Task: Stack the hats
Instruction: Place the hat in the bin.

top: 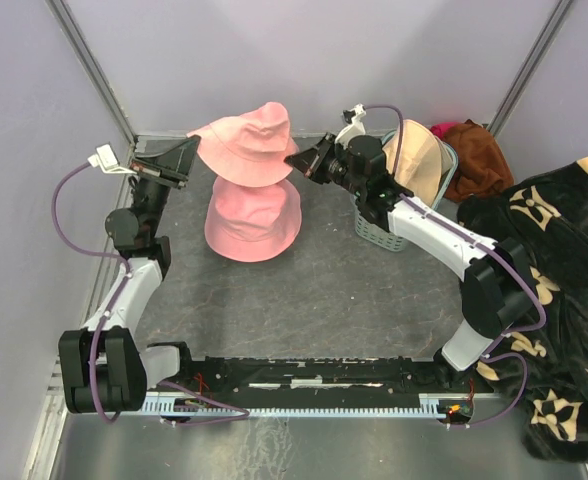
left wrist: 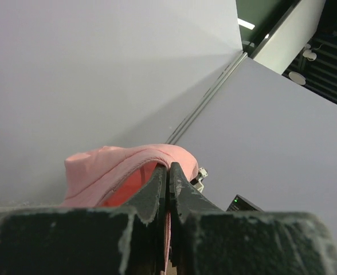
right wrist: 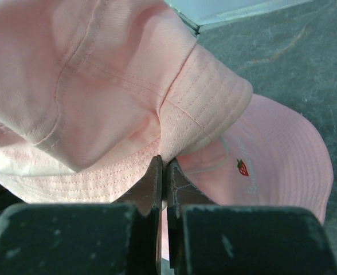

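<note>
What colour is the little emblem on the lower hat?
Red strawberry on the lower pink hat; right wrist view shows it best.

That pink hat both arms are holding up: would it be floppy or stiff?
Probably floppy: the held pink hat is creased and dented between the left end effector and right end effector. Likely light, since thin pinches on its brim carry it.

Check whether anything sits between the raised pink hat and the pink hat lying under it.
Nothing visible does. The raised pink hat, pinched at its brim by the left gripper and right gripper, hangs right over the lower pink hat.
</note>
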Robot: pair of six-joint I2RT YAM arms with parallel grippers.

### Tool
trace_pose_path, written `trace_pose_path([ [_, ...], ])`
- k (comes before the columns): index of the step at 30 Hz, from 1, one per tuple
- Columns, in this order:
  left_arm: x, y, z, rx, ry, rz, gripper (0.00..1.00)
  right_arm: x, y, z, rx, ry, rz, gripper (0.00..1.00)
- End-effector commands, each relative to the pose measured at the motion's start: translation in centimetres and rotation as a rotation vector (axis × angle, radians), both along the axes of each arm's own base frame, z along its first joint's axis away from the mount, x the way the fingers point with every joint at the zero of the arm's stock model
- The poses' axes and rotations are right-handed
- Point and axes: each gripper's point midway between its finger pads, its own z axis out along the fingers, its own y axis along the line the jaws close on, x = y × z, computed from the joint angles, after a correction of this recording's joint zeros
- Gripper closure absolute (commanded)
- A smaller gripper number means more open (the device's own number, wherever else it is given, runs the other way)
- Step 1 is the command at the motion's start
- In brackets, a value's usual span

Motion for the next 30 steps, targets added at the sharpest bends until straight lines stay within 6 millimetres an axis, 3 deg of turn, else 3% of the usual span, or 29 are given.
trace_pose_path([
  [1,0.2,0.9,4.6,0.064,-0.12,0.085,0.97,0.4,-0.5,6.5,0.043,-0.136,0.001,0.99],
  [5,0.8,1.1,5.9,0.098,-0.144,0.106,0.97,1.0,-0.1,7.3,0.059,-0.144,0.011,0.99],
  [8,1.1,1.0,5.3,0.115,-0.145,0.106,0.97,1.1,0.2,7.2,0.058,-0.144,0.018,0.99],
  [19,0.5,2.1,-1.8,0.103,-0.086,0.147,0.97,0.5,0.6,1.3,0.02,-0.073,0.06,0.99],
  [30,-1.1,2.6,-6.1,0.066,0.008,0.175,0.97,-0.9,0.5,-0.8,0.011,-0.046,0.097,0.99],
])
